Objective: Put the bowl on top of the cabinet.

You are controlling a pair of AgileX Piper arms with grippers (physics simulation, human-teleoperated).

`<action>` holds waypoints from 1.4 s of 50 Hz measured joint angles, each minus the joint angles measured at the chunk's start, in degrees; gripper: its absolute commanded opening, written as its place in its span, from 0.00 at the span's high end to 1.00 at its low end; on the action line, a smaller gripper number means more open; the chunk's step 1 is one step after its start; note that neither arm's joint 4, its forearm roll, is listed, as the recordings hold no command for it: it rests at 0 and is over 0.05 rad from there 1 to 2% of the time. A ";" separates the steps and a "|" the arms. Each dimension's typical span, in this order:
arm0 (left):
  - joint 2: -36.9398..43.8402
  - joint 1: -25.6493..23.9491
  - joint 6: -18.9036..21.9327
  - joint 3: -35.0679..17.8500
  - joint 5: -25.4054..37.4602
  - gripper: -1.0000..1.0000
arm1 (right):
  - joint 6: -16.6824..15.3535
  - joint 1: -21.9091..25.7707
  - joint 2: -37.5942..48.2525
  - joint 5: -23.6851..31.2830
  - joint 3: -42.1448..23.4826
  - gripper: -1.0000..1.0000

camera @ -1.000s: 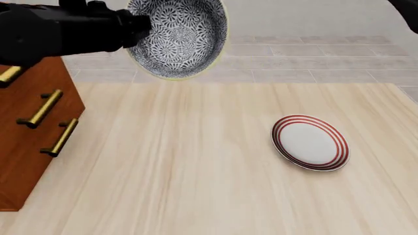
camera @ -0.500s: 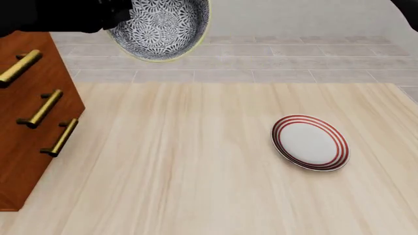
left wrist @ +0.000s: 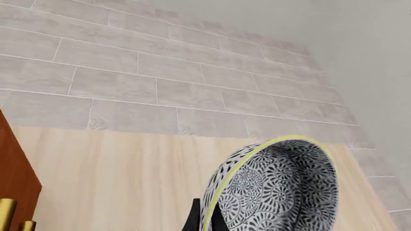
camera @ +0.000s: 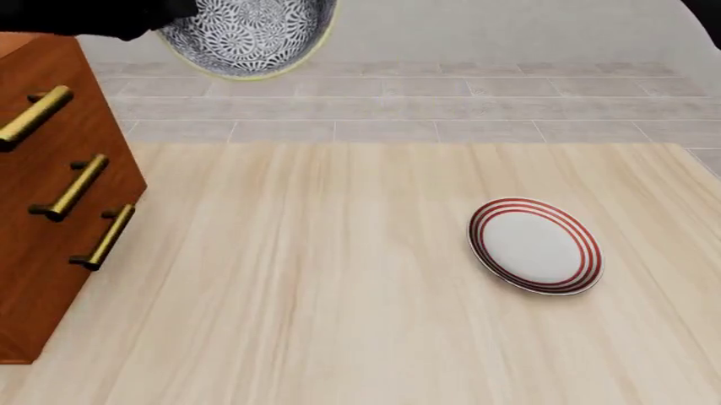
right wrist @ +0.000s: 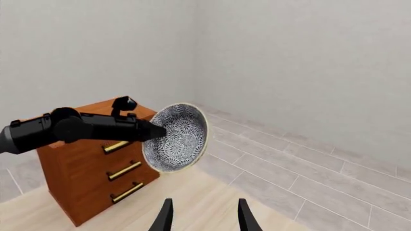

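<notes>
I have the bowl [camera: 246, 35] pinched by its rim in my left hand [left wrist: 203, 222], tipped on edge and held high. Over the last second it has drifted left toward the cabinet [camera: 56, 194] and now hangs just off the cabinet's top corner, not yet above it. My right hand [right wrist: 204, 216] is spread and idle, well back; the red-ringed plate [camera: 535, 245] sits untouched on the desk [camera: 316, 287]

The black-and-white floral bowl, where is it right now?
The black-and-white floral bowl is held in the air, tipped on its side, by the left pincer, at the top left of the front view, just right of the reddish-brown wooden cabinet's top edge.
</notes>
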 measured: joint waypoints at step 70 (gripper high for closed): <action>-8.63 23.04 2.48 -3.24 10.03 1.00 | 0.03 0.84 -0.31 0.20 -0.14 0.00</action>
